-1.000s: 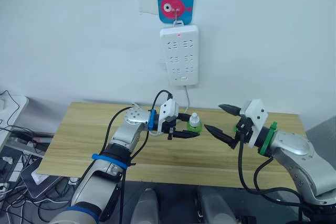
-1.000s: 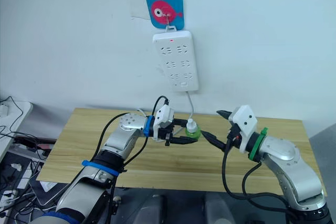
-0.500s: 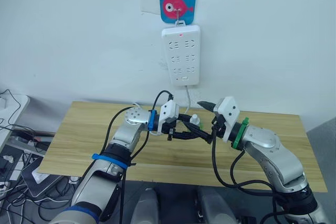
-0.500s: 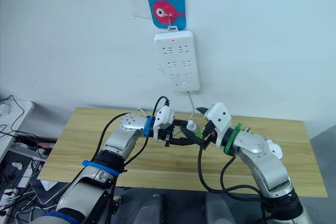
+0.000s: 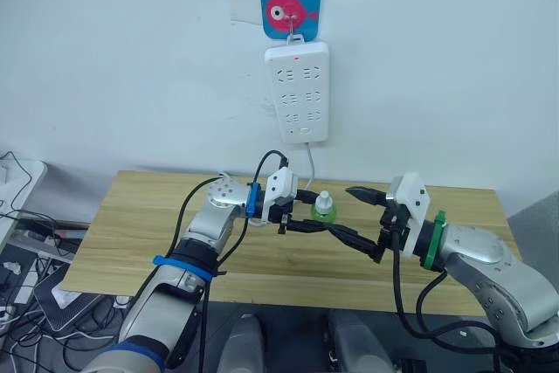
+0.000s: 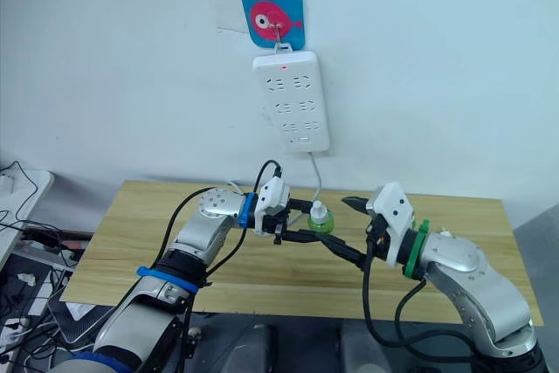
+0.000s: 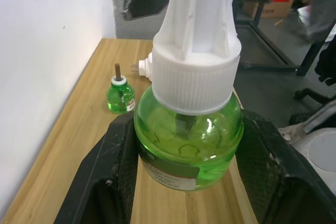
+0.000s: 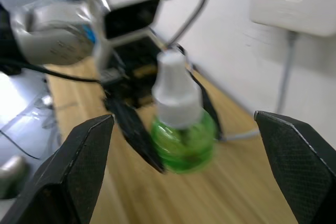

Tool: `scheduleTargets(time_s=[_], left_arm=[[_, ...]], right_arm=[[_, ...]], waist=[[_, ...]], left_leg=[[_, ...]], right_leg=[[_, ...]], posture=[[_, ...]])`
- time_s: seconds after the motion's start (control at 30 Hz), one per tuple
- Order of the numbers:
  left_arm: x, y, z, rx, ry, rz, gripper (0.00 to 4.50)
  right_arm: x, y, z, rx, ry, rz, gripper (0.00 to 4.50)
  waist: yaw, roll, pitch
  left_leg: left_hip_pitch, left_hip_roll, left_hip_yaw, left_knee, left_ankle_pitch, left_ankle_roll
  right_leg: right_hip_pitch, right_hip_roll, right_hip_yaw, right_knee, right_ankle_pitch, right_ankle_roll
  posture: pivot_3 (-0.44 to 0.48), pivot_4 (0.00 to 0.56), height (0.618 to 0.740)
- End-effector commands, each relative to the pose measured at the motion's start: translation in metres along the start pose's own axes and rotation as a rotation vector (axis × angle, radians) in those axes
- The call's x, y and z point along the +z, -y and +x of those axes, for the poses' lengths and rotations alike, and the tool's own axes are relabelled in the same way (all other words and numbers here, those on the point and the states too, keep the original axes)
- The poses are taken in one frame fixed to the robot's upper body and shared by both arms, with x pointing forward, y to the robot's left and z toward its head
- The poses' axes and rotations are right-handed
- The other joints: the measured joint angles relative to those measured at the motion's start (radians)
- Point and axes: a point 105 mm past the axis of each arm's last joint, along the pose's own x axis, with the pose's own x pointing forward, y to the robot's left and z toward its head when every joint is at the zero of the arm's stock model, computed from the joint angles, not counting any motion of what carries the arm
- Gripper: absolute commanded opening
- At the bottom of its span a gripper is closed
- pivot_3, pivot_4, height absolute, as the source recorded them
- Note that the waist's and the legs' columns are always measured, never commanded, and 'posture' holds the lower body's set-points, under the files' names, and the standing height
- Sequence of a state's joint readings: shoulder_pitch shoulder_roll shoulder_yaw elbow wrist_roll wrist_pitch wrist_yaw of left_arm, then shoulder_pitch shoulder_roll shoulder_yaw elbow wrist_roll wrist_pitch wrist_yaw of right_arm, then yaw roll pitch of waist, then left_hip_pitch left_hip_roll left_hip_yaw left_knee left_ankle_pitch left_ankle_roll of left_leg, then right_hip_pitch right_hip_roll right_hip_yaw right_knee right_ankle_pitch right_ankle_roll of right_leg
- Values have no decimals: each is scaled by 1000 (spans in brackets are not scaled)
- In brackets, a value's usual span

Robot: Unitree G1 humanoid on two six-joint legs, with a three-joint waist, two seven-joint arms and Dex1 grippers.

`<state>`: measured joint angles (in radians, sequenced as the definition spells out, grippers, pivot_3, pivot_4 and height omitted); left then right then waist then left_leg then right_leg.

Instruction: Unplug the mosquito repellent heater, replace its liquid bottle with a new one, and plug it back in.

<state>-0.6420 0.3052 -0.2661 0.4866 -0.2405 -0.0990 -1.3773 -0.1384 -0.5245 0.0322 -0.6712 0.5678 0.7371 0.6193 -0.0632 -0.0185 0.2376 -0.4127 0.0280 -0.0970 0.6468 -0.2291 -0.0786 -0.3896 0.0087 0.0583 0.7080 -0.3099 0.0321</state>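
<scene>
We hold a round green liquid bottle with a tall white ribbed cap (image 7: 186, 124) in our left gripper (image 5: 307, 217), its two black fingers clenched on the bottle's belly, well above the light wooden table (image 5: 140, 216). Our right gripper (image 5: 360, 220) hangs just beside it, jaws spread wide and gripping nothing.

In the left wrist view a second small green bottle with a bare brown wick (image 7: 120, 92) stands uncapped on the table, and near it lies the small white rounded mosquito repellent heater (image 7: 145, 66), prongs showing.

So the heater appears unplugged from the long white wall power strip (image 5: 299, 91) and emptied. We judge that what is left is uncapping the held bottle, screwing it in and plugging the heater back in.
</scene>
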Motion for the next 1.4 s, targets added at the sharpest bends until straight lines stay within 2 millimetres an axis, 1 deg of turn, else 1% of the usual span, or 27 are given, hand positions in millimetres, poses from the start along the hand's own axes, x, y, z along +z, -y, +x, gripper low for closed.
scheduleTargets(time_s=[0.03, 0.17, 0.23, 0.3, 0.37, 0.4, 0.47, 0.53, 0.6, 0.63, 0.73, 0.87, 0.93, 1.0, 1.1, 1.13, 1.2, 1.27, 1.33, 1.4], left_arm=[[11, -6, 0, 7, 24, 44, 2263], [11, -6, 0, 5, 23, 46, 2263], [10, -6, -2, 5, 19, 45, 2263], [9, -6, -2, 4, 17, 44, 2263], [10, -6, -2, 3, 18, 44, 2263], [10, -6, -1, 2, 19, 44, 2263], [10, -6, -1, 1, 21, 44, 2263], [10, -6, -1, 1, 21, 44, 2263], [10, -6, -1, 2, 20, 44, 2263], [9, -6, -1, 3, 19, 44, 2263], [9, -6, -2, 5, 18, 43, 2263], [6, -5, -5, 10, 11, 37, 2263], [3, -6, -8, 17, 3, 33, 2263], [-1, -6, -12, 27, -10, 24, 2263], [-8, -5, -17, 38, -27, 10, 2263], [-9, -5, -19, 41, -29, 7, 2263], [-11, -5, -20, 45, -35, 5, 2263], [-12, -5, -22, 50, -37, 3, 2263], [-12, -4, -23, 54, -37, 2, 2263], [-11, -4, -23, 58, -36, 1, 2263]], right_arm=[[16, -4, 4, 3, 59, 3, 4462], [14, -2, 11, -14, 63, 29, 4462], [13, -2, 12, -15, 64, 31, 4103], [12, -2, 13, -13, 62, 29, 3596], [10, 0, 14, -14, 52, 11, 2861], [9, 1, 16, -18, 50, 3, 2419], [8, 3, 18, -25, 47, -16, 1721], [8, 5, 19, -32, 49, -30, 1178], [7, 6, 20, -33, 48, -41, 498], [7, 5, 20, -31, 47, -47, 306], [14, 3, 18, -21, 79, -49, 287], [39, -8, 12, 16, 160, -54, 287], [53, -10, 8, 9, 207, -44, 287], [64, -6, 3, -33, 246, -41, 287], [69, 14, -6, -184, 284, -16, 287], [65, 21, -8, -230, 276, -11, 287], [45, 34, -10, -323, 206, -17, 287], [19, 48, -12, -415, 140, -28, 287], [-12, 65, -12, -529, 75, -23, 287], [-34, 75, -12, -593, 47, -20, 287]], waist=[[1, 0, 0], [3, 0, 0], [3, 0, 0], [3, 0, 0], [4, 0, 0], [4, 0, 0], [4, 0, 0], [3, 0, 0], [3, 0, 0], [3, 0, 0], [4, 0, 0], [4, 0, 0], [3, 0, 0], [3, 0, 0], [3, 0, 0], [4, 0, 0], [4, 0, 0], [4, 0, 0], [4, 0, 0], [3, 0, 0]], left_leg=[[0, 0, 0, 0, 0, 0], [-1, 0, 0, 0, 0, 0], [-1, 0, 0, 0, 0, 0], [0, 0, 0, 0, 0, 0], [0, 0, 0, 0, 0, 0], [0, 0, 0, 0, 0, 0], [0, 0, 0, 0, 0, 0], [0, 0, 0, 0, 0, 0], [0, 0, 0, 0, 0, 0], [-1, 0, -1, 0, 0, 0], [-1, 0, 0, 0, 0, 0], [-1, 0, 0, 0, 0, 0], [-1, 0, 0, 0, 0, 0], [0, 0, 0, 0, 0, 0], [-1, 0, -1, 0, 0, 0], [-1, 0, 0, 0, 0, 0], [-1, 0, 0, 0, 0, 0], [-1, 0, 0, -1, 0, 0], [-1, 0, 0, -1, 0, 0], [0, -1, 1, -1, 0, 0]], right_leg=[[0, 0, 0, 0, 0, 0], [0, 0, 0, -1, 0, 0], [0, 0, 0, -1, 0, 0], [0, 0, 0, -1, 0, 0], [0, 0, 0, -1, 0, 0], [0, 0, 0, -1, 0, 0], [0, 0, 0, -1, 0, 0], [0, 0, 0, -1, 0, 0], [0, 0, 0, 0, 0, 0], [0, 0, -1, -1, 0, 0], [0, 0, -1, -1, 0, 0], [0, 0, -1, -1, 0, 0], [0, 0, -1, -1, 0, 0], [0, 0, -1, 0, 0, 0], [0, 0, -1, -1, 0, 0], [0, 0, -1, -1, 0, 0], [0, 0, -1, -1, 0, 0], [0, 0, -1, -1, 0, 0], [0, 0, 0, -2, 0, 0], [0, 0, 1, -1, 0, 0]], posture=[[-50, 169, 740], [-48, 172, 740], [-48, 172, 740], [-46, 175, 740], [-46, 175, 740], [-46, 175, 740], [-44, 178, 740], [-44, 178, 740], [-44, 178, 740], [-43, 181, 740], [-42, 183, 740], [-44, 187, 740], [-45, 189, 740], [-47, 192, 740], [-50, 196, 740], [-50, 196, 740], [-51, 199, 740], [-51, 199, 740], [-53, 198, 740], [-42, 198, 740]])
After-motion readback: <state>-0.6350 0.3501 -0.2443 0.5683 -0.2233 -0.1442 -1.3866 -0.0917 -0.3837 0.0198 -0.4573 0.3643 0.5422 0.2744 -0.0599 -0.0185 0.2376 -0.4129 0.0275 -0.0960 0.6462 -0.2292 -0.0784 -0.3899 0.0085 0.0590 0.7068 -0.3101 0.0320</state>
